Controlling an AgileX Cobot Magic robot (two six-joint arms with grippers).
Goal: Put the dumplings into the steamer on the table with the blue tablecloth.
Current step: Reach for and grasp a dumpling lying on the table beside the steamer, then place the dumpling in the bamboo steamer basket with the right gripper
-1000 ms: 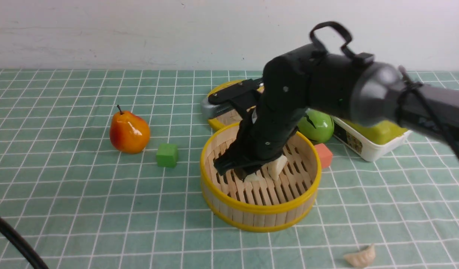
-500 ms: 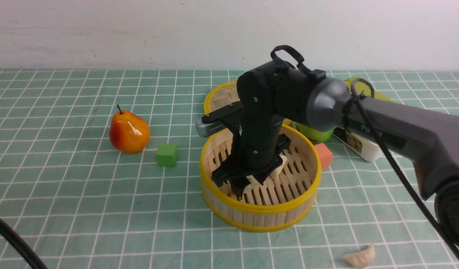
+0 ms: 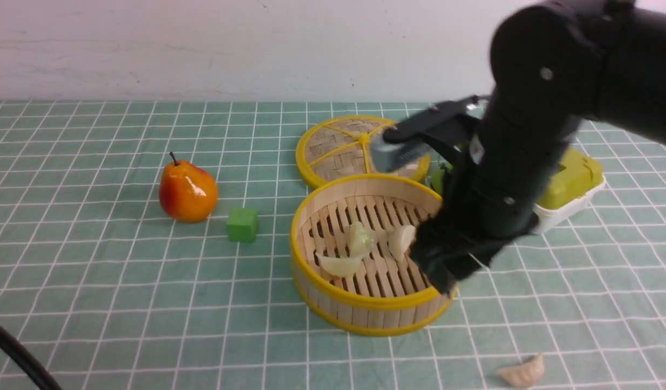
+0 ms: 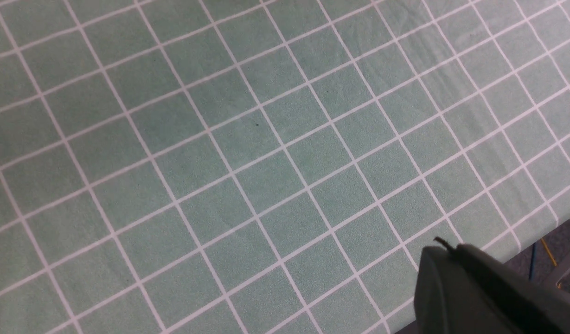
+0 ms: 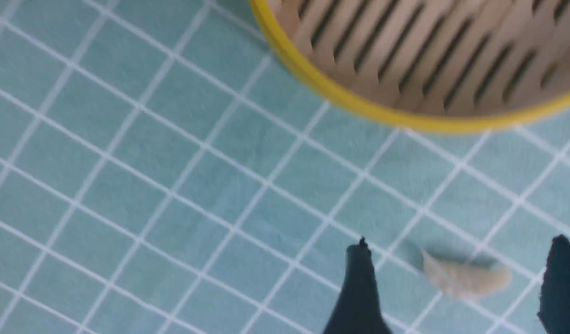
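Note:
The steamer [image 3: 376,304] stands mid-table on the teal checked tablecloth [image 3: 121,281], holding three dumplings [image 3: 361,238] [image 3: 339,265] [image 3: 402,241]. Another dumpling [image 3: 522,372] lies on the cloth near the front right. My right gripper [image 3: 446,265] hangs blurred over the steamer's right rim, open and empty. In the right wrist view, the right gripper [image 5: 458,246] has its fingers spread wide, framing the loose dumpling [image 5: 465,278] on the cloth below, with the steamer's rim [image 5: 359,104] beside it. In the left wrist view, my left gripper [image 4: 445,250] is shut on nothing over bare cloth.
A pear [image 3: 187,189] and a green cube [image 3: 242,225] sit left of the steamer. The woven lid [image 3: 338,149] lies behind it. A white tray [image 3: 571,211] with a yellow-green item stands at the right. The table edge [image 4: 544,232] shows near my left gripper.
My right gripper opened inside the steamer, left a dumpling there, then rose and swung right over the rim. The left gripper stayed put.

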